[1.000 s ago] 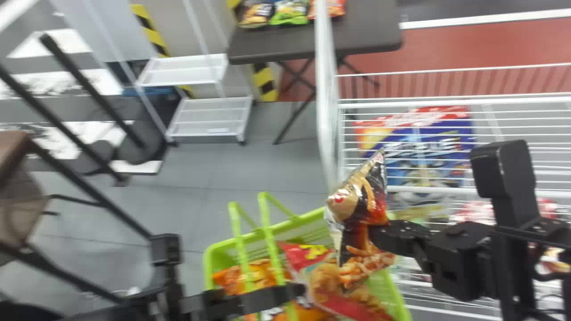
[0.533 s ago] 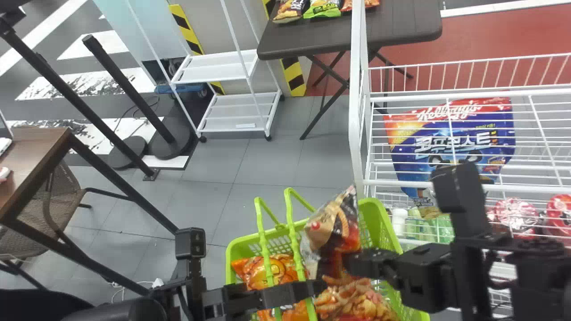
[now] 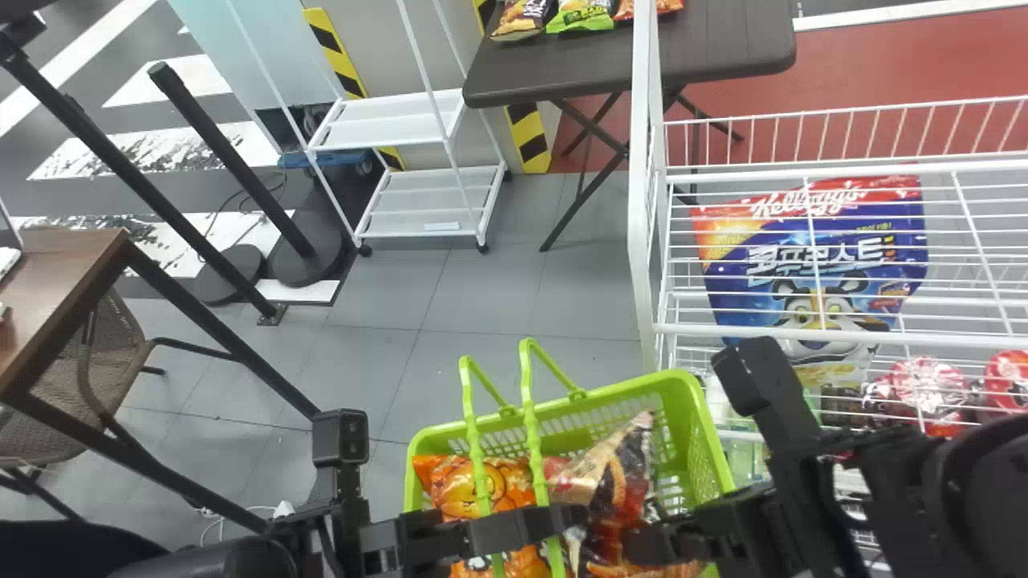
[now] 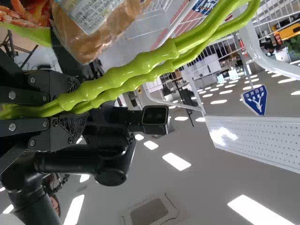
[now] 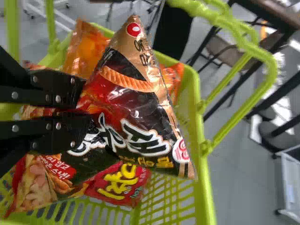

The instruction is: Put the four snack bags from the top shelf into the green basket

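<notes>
My right gripper (image 3: 638, 546) is low inside the green basket (image 3: 691, 401), shut on a black-and-gold snack bag (image 3: 618, 474). In the right wrist view this gripper (image 5: 82, 111) pinches the dark bag (image 5: 136, 108), which lies tilted above other bags within the basket walls. Orange bags (image 3: 458, 482) lie at the basket's left, and a red bag with yellow letters (image 5: 122, 185) is under the held one. My left gripper (image 3: 562, 522) is at the raised basket handles; in the left wrist view the gripper (image 4: 70, 105) is shut on both green handles (image 4: 150, 65).
At the right stands a white wire shelf (image 3: 642, 201) with a large blue cereal bag (image 3: 811, 257) and red packs (image 3: 932, 385), close beside the basket. Farther off are a dark table (image 3: 626, 64) with snack bags, a white rack (image 3: 434, 205) and a brown desk (image 3: 64, 281).
The right gripper has lowered the dark bag from above the rim down into the basket. The head view shifted at first, then held still. The left gripper keeps its hold on the handles.
</notes>
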